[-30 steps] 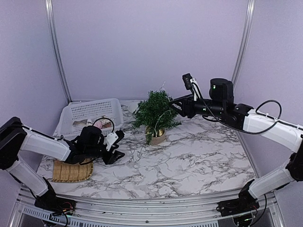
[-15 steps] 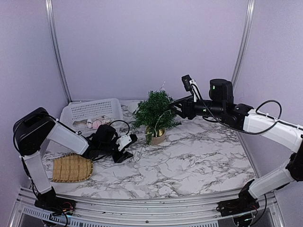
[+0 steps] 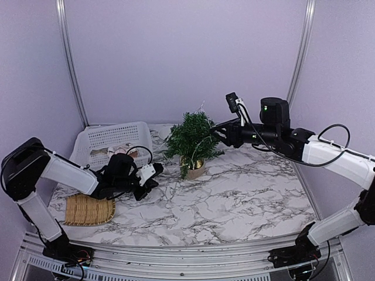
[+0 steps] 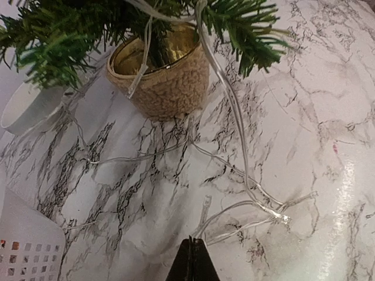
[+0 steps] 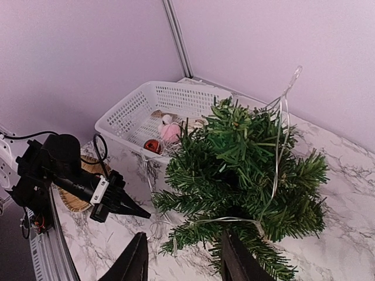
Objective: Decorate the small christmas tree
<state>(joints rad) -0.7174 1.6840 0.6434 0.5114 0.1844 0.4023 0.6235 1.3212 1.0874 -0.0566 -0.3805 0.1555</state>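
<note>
The small christmas tree (image 3: 192,140) stands in its tan pot (image 4: 161,82) at the middle of the marble table. A clear light string (image 4: 234,117) hangs over its branches (image 5: 246,158) and trails onto the table to its left. My left gripper (image 3: 156,181) lies low on the table left of the pot, shut, with strands of the light string running into its tips (image 4: 193,249). My right gripper (image 3: 217,133) hovers at the tree's right side. It is open, its fingers (image 5: 137,260) standing apart with the lower branches showing between them.
A white plastic basket (image 3: 111,137) at the back left holds a pink ornament (image 5: 170,132) and a red one (image 5: 152,145). A woven tray (image 3: 88,212) lies near the left front. A white cup (image 4: 26,105) sits behind the tree.
My left arm swung right from the woven tray toward the tree, and its gripper closed on the light string on the table. The right arm barely moved.
</note>
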